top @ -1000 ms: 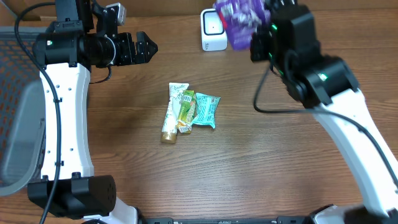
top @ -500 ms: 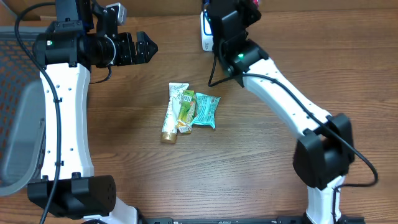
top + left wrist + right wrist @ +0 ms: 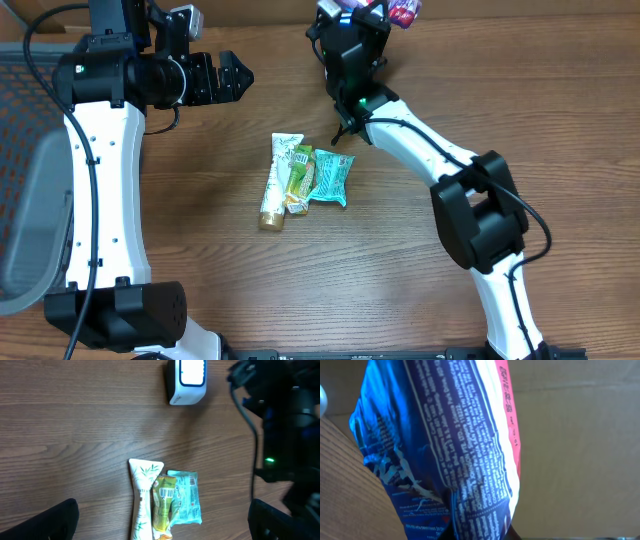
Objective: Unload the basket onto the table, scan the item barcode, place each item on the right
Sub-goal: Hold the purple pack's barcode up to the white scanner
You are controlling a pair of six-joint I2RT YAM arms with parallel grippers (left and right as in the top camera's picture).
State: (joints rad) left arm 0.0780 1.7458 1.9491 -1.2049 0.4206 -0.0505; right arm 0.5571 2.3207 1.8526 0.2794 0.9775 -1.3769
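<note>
The glossy blue-and-red foil snack bag (image 3: 445, 450) hangs pinched in the right hand (image 3: 383, 12), held up near the white box scanner (image 3: 187, 380). It looks light, crinkly and slippery, its contents crushable. It is best gripped by a flat sealed edge, leaving the print clear. The left hand (image 3: 240, 77) is spread and empty, well left of the scanner.
</note>
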